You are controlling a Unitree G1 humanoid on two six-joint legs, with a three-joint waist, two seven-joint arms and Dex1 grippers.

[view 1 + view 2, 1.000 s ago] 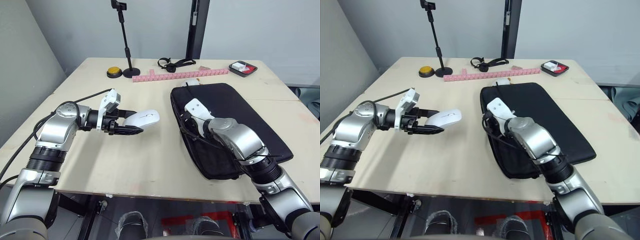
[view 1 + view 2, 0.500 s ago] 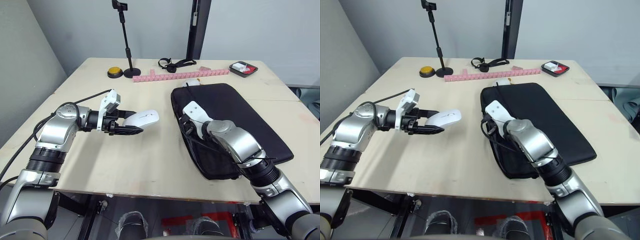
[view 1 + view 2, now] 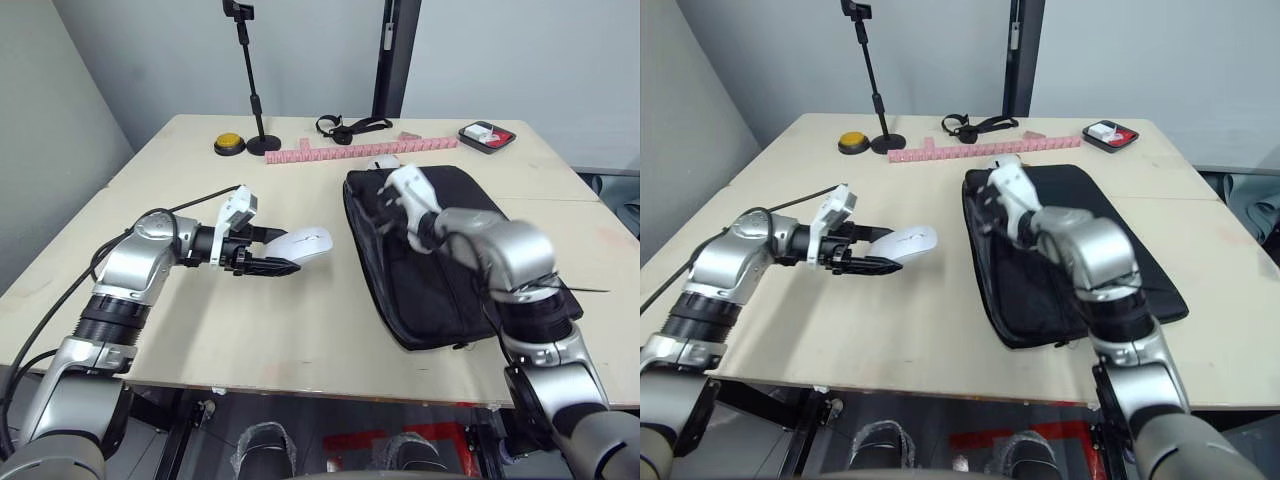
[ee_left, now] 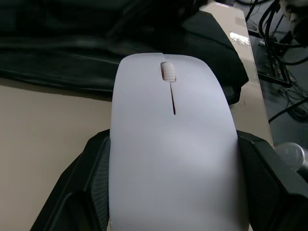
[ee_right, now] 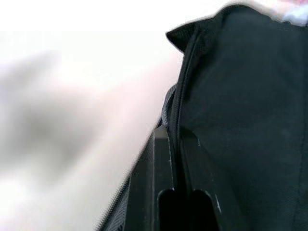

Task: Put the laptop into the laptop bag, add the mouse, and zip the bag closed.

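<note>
So the left gripper (image 3: 275, 263) has the mouse (image 3: 304, 243) pinched between its two black fingers, held above the table (image 3: 300, 320) just beside the laptop bag (image 3: 450, 250). The right gripper (image 5: 175, 192) is clamped tight on the bag's zipper edge near the far corner.

A lab: bare grey walls, a plywood table (image 3: 300, 330), a phone stand (image 3: 250, 80).

No readable text, seemingly.
</note>
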